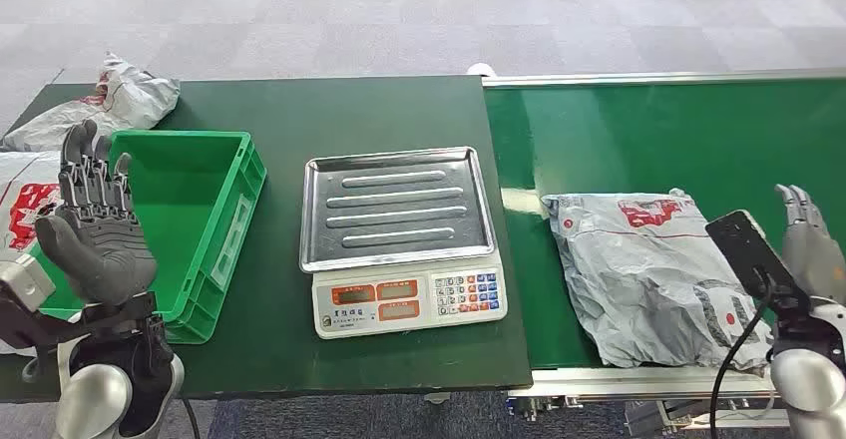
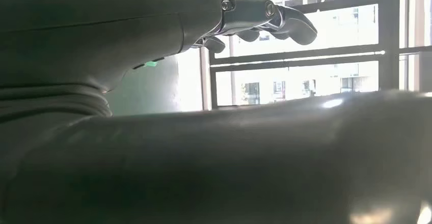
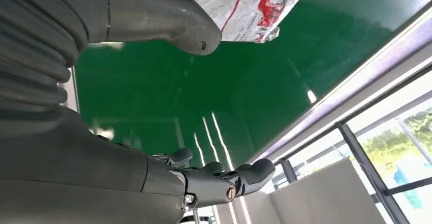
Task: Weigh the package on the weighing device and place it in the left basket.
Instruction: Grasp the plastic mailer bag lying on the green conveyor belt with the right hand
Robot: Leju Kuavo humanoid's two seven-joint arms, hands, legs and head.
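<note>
- Grey package (image 1: 653, 274) with red print lying flat on the green conveyor belt (image 1: 678, 140), to the right of the scale (image 1: 402, 239) and well apart from it.
- Right hand (image 1: 810, 244) raised just beside the package's far-right edge, fingers apart and holding nothing; same hand in the right wrist view (image 3: 214, 178), thumb and fingers spread over bare belt, package corner (image 3: 244, 5) beyond the thumb.
- Left hand (image 1: 95, 229) upright over the near-left rim of the green basket (image 1: 224, 215), palm out, fingers straight and apart, empty.
- Steel tray of the scale bare; basket bare inside; other mail bags (image 1: 110, 100) heaped on the counter (image 1: 299, 110) behind and left of the basket.
- Step in hand, by judgement: first grasp of the package, nothing yet weighed.
- Best done by coming down over the package's nearer right edge, gathering the slack film for a firm pinch rather than pressing flat.
- Soft bag likely to sag and drag; worth lifting clear of the belt's rail before crossing to the tray.
- Worth setting it wholly inside the tray, off the keypad.
</note>
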